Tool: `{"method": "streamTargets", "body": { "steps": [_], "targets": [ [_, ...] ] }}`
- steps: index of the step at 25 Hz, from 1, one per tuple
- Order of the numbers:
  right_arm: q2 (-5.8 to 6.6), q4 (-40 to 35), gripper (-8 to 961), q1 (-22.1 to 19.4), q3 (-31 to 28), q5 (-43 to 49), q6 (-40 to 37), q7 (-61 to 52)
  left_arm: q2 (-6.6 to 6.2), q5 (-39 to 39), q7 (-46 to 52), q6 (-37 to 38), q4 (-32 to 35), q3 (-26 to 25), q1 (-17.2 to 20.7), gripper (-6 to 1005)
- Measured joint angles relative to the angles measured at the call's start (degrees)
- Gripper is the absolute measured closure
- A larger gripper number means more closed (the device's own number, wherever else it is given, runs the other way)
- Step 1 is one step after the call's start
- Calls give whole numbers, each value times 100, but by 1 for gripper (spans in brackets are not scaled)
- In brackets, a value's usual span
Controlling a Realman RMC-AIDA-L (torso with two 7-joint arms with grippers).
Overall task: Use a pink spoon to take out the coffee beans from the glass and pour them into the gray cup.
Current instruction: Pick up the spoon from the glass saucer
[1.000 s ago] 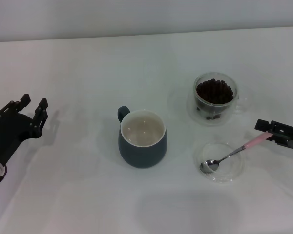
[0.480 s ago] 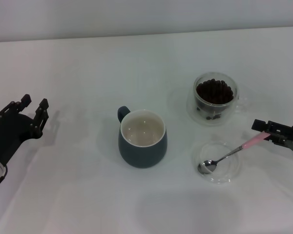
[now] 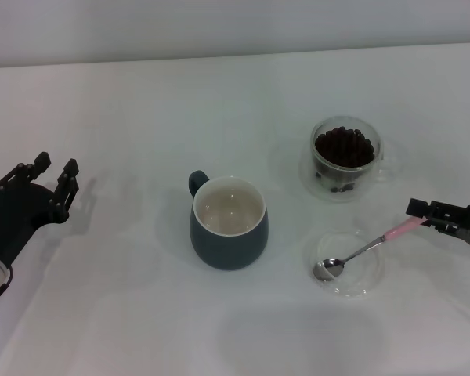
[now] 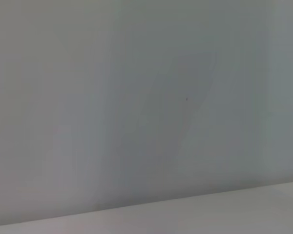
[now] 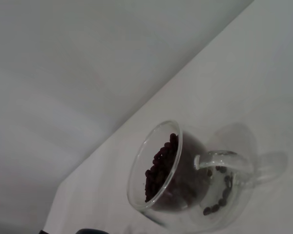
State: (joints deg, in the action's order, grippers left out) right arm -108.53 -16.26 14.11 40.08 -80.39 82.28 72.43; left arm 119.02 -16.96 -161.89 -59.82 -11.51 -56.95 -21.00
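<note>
pink spoon (image 3: 360, 250) | right pincer (image 3: 420, 210) closing on handle | coffee beans (image 3: 344, 147) unscooped | gray cup (image 3: 228, 222) empty | left pincer (image 3: 45, 182) open, idle

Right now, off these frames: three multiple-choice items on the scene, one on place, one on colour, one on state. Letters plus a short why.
1. Where does the bowl of the pink spoon rest?
A. in the gray cup
B. on the clear saucer
C. in the glass

2. What colour is the inside of the gray cup?
A. off-white
B. black
C. pink

3. What state is the gray cup in?
A. full of beans
B. tipped over
C. upright, no beans inside

Answers:
1. B: the head view shows the metal bowl lying on the clear saucer, nearer the robot than the glass, while the right gripper is closing on the pink handle.
2. A: its inner wall reads pale against the dark blue-gray outside.
3. C: its rim faces up and the coffee beans are all in the glass. The left gripper sits open, far off on the robot's left.
</note>
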Motion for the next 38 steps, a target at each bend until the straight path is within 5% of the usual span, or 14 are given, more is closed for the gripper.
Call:
{"method": "streamTargets", "body": {
  "steps": [6, 17, 23, 38],
  "targets": [
    [-8, 19, 486, 4, -11, 11, -118, -18, -2, 0, 0, 8, 0, 0, 0, 574],
    [-28, -3, 531, 9, -44, 15, -153, -17, -2, 0, 0, 14, 0, 0, -7, 574],
    [-39, 4, 756, 13, -54, 14, -152, 1, -2, 0, 0, 14, -1, 0, -10, 576],
    [-63, -1, 795, 5, -103, -72, -120, 28, -10, 0, 0, 15, -1, 0, -9, 580]
  ]
}}
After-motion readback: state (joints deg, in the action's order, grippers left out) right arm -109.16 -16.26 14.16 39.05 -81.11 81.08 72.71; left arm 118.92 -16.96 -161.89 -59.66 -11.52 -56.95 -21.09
